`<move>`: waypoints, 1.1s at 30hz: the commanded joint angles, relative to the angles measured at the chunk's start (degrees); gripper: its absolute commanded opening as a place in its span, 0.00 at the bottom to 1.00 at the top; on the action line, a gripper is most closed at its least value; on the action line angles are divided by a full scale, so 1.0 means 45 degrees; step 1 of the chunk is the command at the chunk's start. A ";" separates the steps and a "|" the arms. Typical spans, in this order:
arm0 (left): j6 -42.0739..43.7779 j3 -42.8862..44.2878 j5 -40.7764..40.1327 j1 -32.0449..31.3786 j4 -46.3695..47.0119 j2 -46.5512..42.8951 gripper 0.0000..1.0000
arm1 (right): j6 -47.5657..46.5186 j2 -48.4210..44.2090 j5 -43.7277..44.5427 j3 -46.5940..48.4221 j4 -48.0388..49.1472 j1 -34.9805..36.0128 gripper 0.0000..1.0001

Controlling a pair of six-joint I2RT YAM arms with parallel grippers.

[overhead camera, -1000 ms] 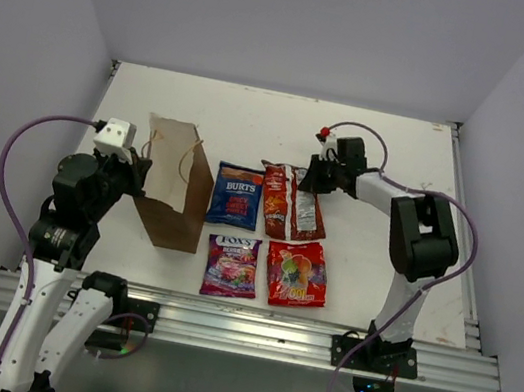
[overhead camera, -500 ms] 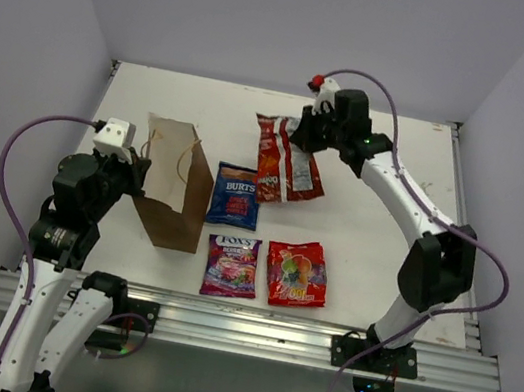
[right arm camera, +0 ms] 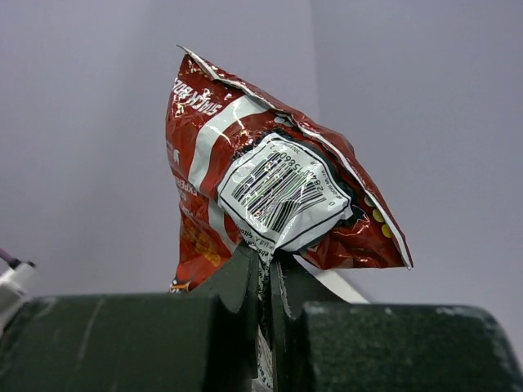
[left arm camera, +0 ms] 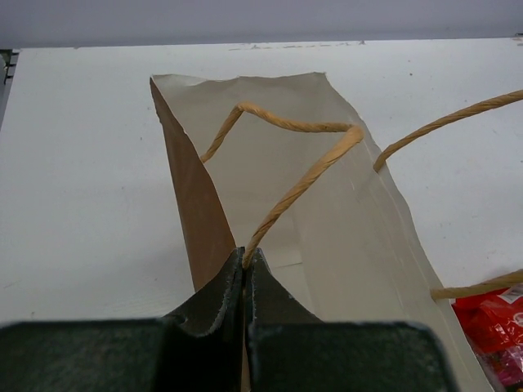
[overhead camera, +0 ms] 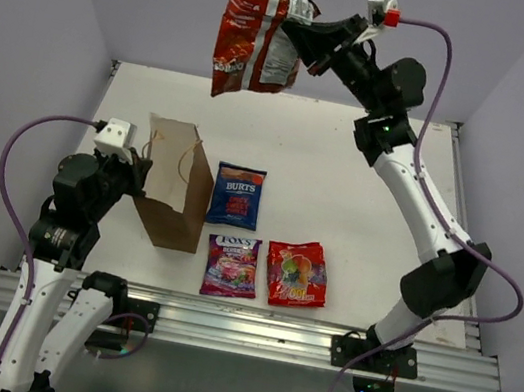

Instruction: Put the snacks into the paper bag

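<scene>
Clamps chip bag [overhead camera: 255, 32] in right gripper [overhead camera: 306, 33], raised high beyond paper bag [overhead camera: 174, 203]. Pinches its rim in left gripper [left arm camera: 245, 260]. Shows 3 packets [overhead camera: 238, 196] just right of it.

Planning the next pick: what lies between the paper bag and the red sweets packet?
The Fox's packet lies flat between the paper bag and the red sweets packet, seen in the top view.

The white counter [overhead camera: 367, 174] carries an upright brown paper bag [overhead camera: 174, 191] toward its left side. Just right of the paper bag lies the blue Burts bag [overhead camera: 237, 196]. Nearer the front edge than that lies the purple Fox's bag [overhead camera: 231, 266], and the red sweets bag [overhead camera: 296, 273] lies farther right of the paper bag.
</scene>
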 commanded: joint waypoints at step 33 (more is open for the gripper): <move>-0.0051 0.0522 0.0316 -0.0064 -0.0128 0.0144 0.00 | 1.3183 0.9045 -0.2488 0.7276 1.4275 0.2445 0.00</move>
